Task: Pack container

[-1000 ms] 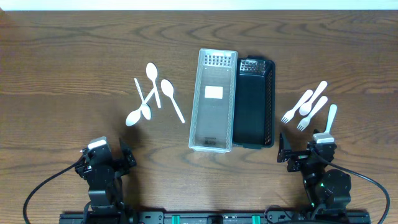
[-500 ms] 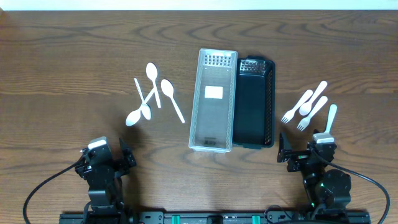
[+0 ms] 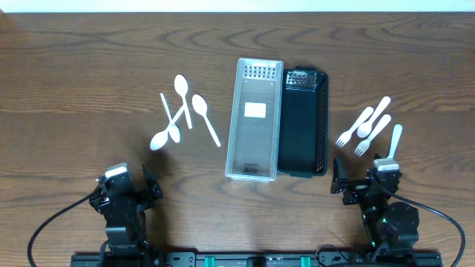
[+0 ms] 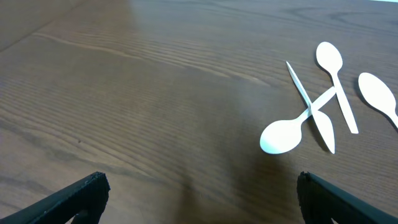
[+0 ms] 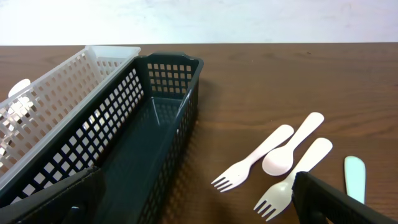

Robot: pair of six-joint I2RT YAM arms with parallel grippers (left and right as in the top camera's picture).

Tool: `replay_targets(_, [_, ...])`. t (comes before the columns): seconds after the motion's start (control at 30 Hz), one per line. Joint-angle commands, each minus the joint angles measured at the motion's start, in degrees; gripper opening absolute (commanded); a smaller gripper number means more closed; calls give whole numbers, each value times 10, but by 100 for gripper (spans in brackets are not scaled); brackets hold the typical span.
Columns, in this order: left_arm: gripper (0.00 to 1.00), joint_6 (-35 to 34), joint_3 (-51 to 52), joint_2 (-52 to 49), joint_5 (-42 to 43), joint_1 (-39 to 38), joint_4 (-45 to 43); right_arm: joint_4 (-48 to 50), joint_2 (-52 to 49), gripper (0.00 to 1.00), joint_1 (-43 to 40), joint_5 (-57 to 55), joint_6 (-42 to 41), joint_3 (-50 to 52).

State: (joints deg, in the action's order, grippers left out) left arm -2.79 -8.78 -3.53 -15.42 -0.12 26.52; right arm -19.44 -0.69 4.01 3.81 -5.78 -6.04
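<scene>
Plainly, neither arm held anything. The left gripper (image 4: 199, 190) stood wide open above bare wood. The right gripper (image 5: 196, 186) was spread in the same way, with nothing between its fingers.

From the left gripper the white spoons (image 4: 313, 111) lay ahead and somewhat to the right, towards the middle of the table. Two pieces crossed each other, and the handles ran mostly away from the robot with a small slant. From the right gripper the forks (image 5: 292, 177) lay almost straight ahead and near, with the tines pointing back towards the robot and to the left.

Between the two groups stood the white basket (image 3: 254, 141) and the black basket (image 3: 303, 133), touching along their long sides. Their long axes ran away from the robot, and no cutlery showed in either. The black one was nearer to the right arm, so a fork seemed the shorter first carry.

The wooden table (image 3: 74, 74) was flat and open around every piece, but such thin plastic lying flat would probably be hard to pinch.
</scene>
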Motion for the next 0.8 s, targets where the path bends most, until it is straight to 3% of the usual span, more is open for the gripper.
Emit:
replay_targets(0.0, [98, 0, 12, -1, -5, -2, -1, 0, 4, 99, 5, -4, 5, 2])
replay_targets(0.23, [98, -1, 12, -1, -2, -2, -1, 0, 4, 99, 5, -4, 5, 2])
replay_targets(0.4, [98, -50, 12, -1, 128, -2, -1, 9, 4, 99, 6, -2, -4, 2])
replay_targets(0.63, [98, -50, 12, -1, 260, -2, 3, 19, 4, 99, 5, 74, -174, 2])
replay_targets(0.77, [98, -70, -6, -1, 311, -2, 10, 27, 3, 99, 5, 111, -187, 0])
